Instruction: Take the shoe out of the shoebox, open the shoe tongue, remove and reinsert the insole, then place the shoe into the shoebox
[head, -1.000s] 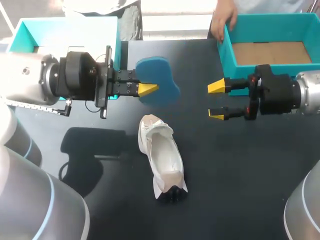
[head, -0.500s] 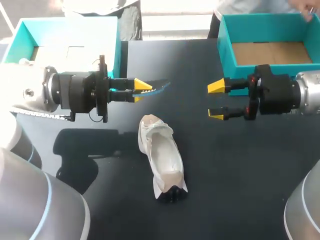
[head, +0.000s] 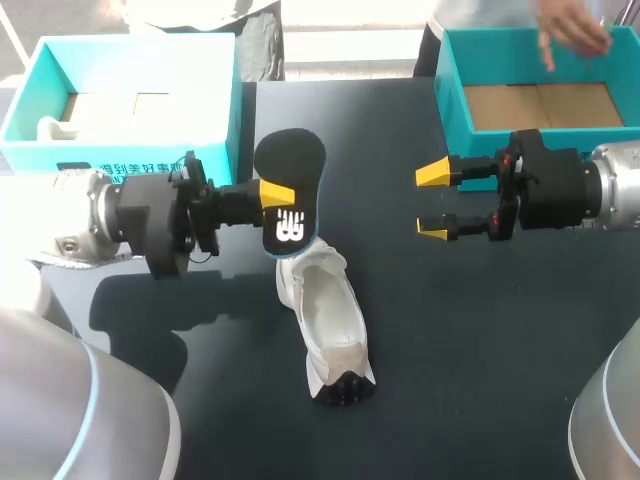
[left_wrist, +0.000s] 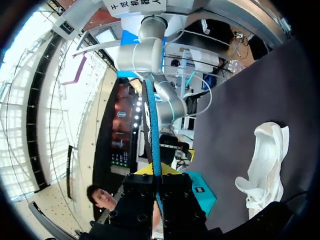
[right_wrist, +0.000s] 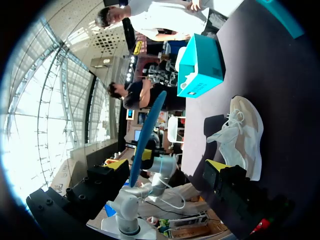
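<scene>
The white shoe (head: 325, 315) lies on the black table, toe end toward the far side and heel toward me. Just over its toe end hangs the insole (head: 290, 190), its black face with a white logo turned up to the head camera. My left gripper (head: 272, 193) is shut on the insole's edge. In the left wrist view the insole (left_wrist: 152, 125) stands edge-on between the fingers, with the shoe (left_wrist: 265, 160) off to one side. My right gripper (head: 433, 200) is open and empty, to the right of the insole. Ahead of my right gripper (right_wrist: 166, 165) are the insole (right_wrist: 147, 135) and the shoe (right_wrist: 240, 137).
A teal shoebox (head: 230, 90) stands at the back left with packing inside. A second teal box (head: 450, 90) at the back right shows a bare cardboard floor, and a person's hand (head: 570, 30) reaches over it. My right arm lies just in front of that box.
My left wrist has rolled, turning the insole from blue underside through edge-on to black face up, and moved it nearer the shoe's toe. The hand shifted right over the box. My right arm stayed still.
</scene>
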